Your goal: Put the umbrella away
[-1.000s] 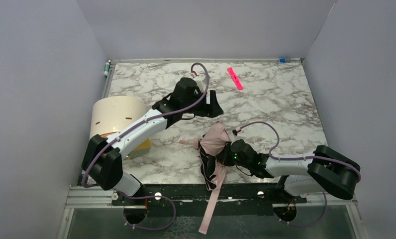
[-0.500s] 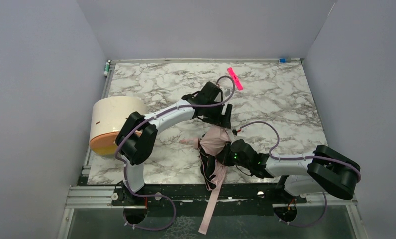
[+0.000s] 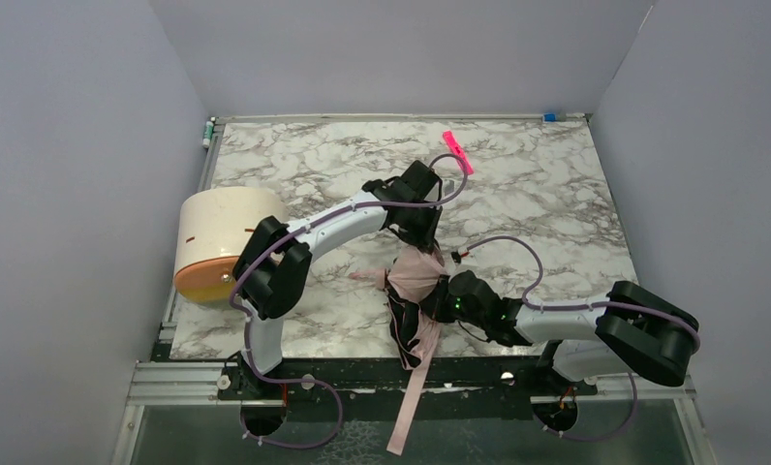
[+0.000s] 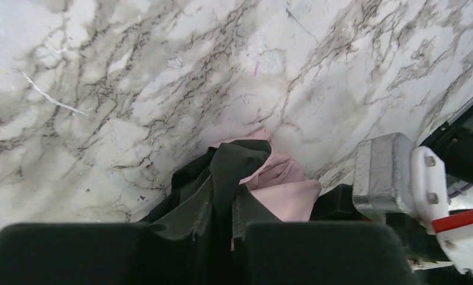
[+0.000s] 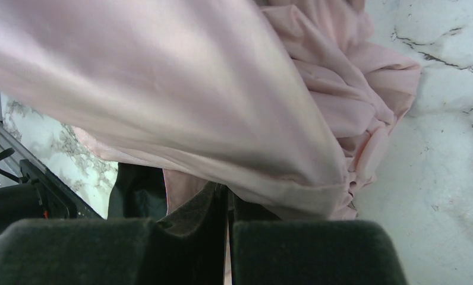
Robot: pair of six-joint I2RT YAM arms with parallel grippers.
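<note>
The umbrella lies crumpled near the table's front edge, with pale pink fabric, a black lining and a pink strap hanging over the edge. My left gripper comes down on its far end. In the left wrist view the left gripper is shut on a fold of black lining, with pink fabric beside it. My right gripper holds the umbrella from the right. In the right wrist view the right gripper is shut on pink cloth that fills the frame.
A cream cylinder with an orange end lies on its side at the left edge. Near the back lies a bright pink strip. Grey walls close in three sides. A metal rail runs along the front. The right arm's wrist is close to my left fingers.
My left arm swung right and toward the front, from the table's middle onto the umbrella's far end, and its jaws went from open to shut on the fabric. The right arm has held still.
</note>
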